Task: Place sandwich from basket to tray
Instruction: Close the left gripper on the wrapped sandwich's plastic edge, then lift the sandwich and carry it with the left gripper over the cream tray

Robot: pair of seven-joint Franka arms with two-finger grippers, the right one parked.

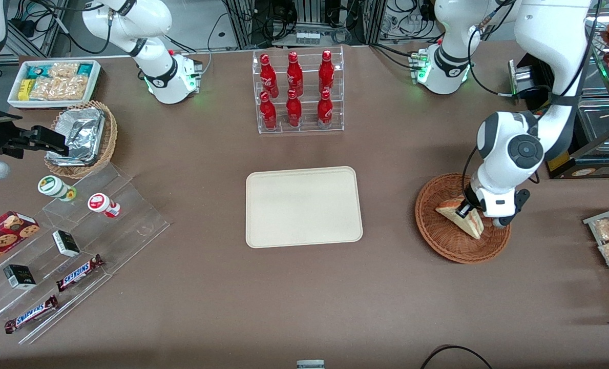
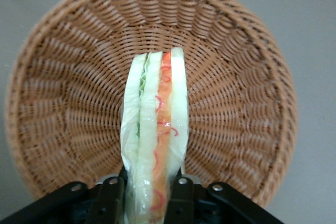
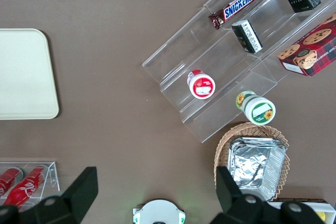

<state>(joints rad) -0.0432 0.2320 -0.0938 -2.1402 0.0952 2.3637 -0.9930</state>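
Left arm's black two-finger gripper (image 1: 466,209): lowered into the round shallow reddish-brown woven wicker basket (image 1: 440,233), fingers (image 2: 111,199) closed against the two bread faces of the small triangular clear-wrapped wedge sandwich (image 1: 462,217), one on each side.

Wedge sandwich: in the basket, gripped near its middle; the rest reaches out on both sides of the fingers over the basket's woven floor. Whether it touches the weave or is raised off it cannot be told. Pale white bread outside; the cut side shows green filling beside one slice and red-orange filling beside the other, under glossy wrap.

Reddish-brown basket: on the brown table (image 1: 304,297), toward the working arm's end; holds the sandwich only.

Flat cream-beige rectangular tray with rounded corners and low rim (image 1: 304,206): mid-table, well apart from the basket, nothing on it.

Clear acrylic tiered rack (image 1: 299,92): farther from the front camera than the tray; holds six red bottles (image 1: 294,110) in two rows.

Lighter tan wicker basket (image 1: 107,146): toward the parked arm's end; holds crumpled foil containers (image 1: 79,134).

White rectangular bin (image 1: 53,82): near the tan basket, farther from the front camera; holds snack packets.

Clear stepped acrylic display (image 1: 104,230): nearer the front camera than the tan basket; bears two small cups, two dark boxes, two Snickers bars (image 1: 79,272).
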